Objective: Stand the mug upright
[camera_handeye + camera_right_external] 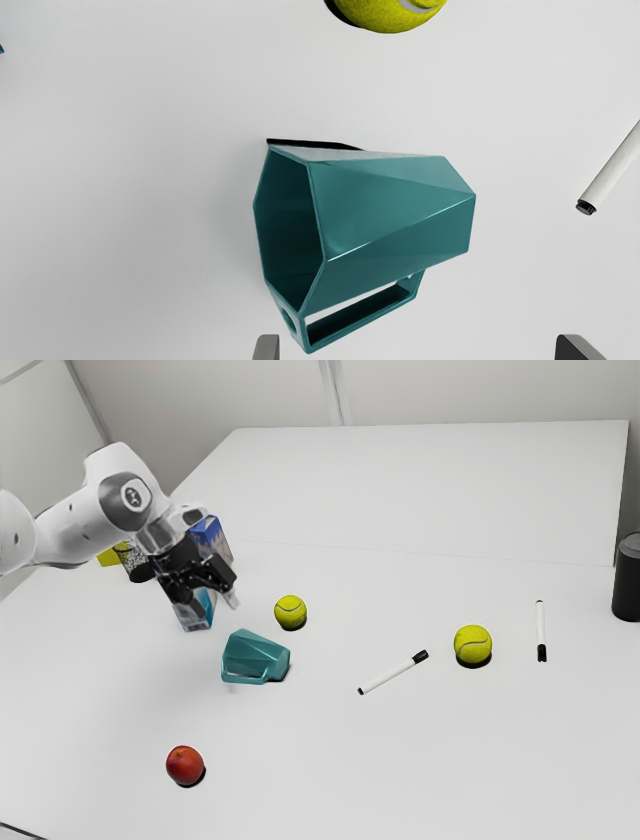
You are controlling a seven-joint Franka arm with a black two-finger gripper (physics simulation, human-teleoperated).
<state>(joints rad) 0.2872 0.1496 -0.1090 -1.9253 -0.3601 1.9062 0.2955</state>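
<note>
The teal faceted mug point(254, 657) lies on its side on the white table, its handle toward the exterior view's near edge. Above the table, toward the exterior view's upper left from the mug, hangs my gripper point(210, 600), apart from it. In the wrist view the mug point(385, 210) shows its dark open mouth and its handle low beside the body. The gripper point(417, 347) is open there, its fingertips wide apart with nothing held between them.
A tennis ball point(291, 612) lies close behind the mug, another point(473, 645) farther right. Two markers point(392, 673) point(541, 630), a red fruit point(185, 765), a black cylinder point(628, 578) and a blue box point(211, 538) behind the gripper also stand or lie on the table point(420, 490).
</note>
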